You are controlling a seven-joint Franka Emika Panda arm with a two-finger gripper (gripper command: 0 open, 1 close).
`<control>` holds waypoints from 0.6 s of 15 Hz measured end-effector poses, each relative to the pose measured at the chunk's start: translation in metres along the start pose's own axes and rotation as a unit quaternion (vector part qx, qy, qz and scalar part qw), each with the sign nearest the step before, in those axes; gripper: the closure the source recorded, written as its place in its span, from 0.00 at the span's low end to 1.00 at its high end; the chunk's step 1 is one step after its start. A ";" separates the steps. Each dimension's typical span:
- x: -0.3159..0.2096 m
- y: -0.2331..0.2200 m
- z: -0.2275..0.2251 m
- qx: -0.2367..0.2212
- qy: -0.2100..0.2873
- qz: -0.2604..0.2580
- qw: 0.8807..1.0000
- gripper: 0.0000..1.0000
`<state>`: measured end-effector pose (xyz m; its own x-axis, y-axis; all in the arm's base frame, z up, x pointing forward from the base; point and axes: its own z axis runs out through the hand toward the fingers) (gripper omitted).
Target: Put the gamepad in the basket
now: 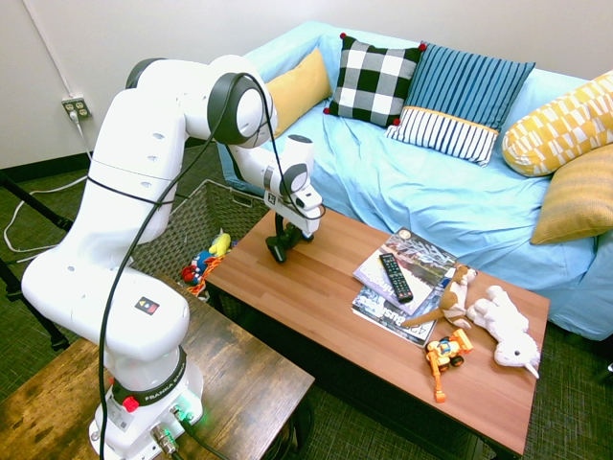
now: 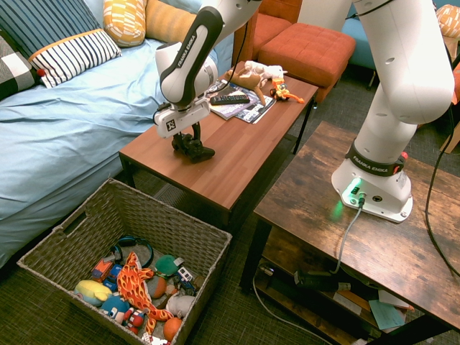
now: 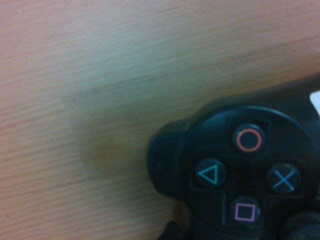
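White arm bent low, claw (image 2: 188,141) pointing straight down, finger state unclear.

gamepad (image 3: 240,175) cut off at wrist view's edge, fingers' state hidden by gamepad in exterior views

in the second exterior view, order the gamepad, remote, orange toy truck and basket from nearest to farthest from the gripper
1. Gamepad: right at the gripper, on the coffee table's near end.
2. Remote: further along the table, lying on the magazines.
3. Orange toy truck and basket: too close to call. The truck is at the table's far end, the basket on the floor off the near end.
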<state>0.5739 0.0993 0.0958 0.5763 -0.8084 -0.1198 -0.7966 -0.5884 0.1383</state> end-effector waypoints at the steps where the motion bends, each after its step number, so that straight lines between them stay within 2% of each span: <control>1: -0.003 -0.003 -0.007 0.004 0.003 -0.006 1.000 1.00; 5: -0.054 -0.025 -0.045 0.019 0.029 -0.057 0.998 1.00; 9: -0.133 -0.046 -0.053 0.006 0.052 -0.107 0.993 1.00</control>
<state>0.5440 0.2332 0.1576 0.7476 -0.6627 -0.0428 -0.6558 -0.7469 0.1094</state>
